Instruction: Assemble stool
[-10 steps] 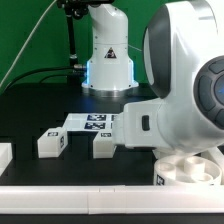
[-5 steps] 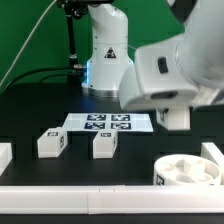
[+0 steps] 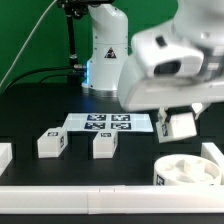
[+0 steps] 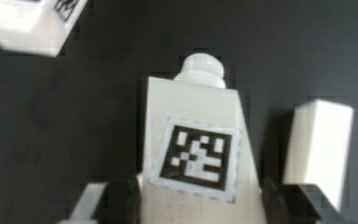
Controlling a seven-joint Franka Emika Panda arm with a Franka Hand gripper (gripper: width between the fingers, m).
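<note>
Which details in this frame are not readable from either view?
- Exterior view: how the gripper closes, hidden by the arm's own body and the held leg.
- Exterior view: bottom of the seat, hidden by the white front rail.
- Wrist view: second leg, cut off by the edge.

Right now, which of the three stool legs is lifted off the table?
The leg held in the end effector, at the exterior view's right. It hangs in the air, while the other two legs rest on the table.

Robotics lab: green backdrop point(image 3: 15, 25), black tabletop point(image 3: 30, 108), fixed marker board point(image 3: 105, 123), white robot arm base point(image 3: 108, 50).
</note>
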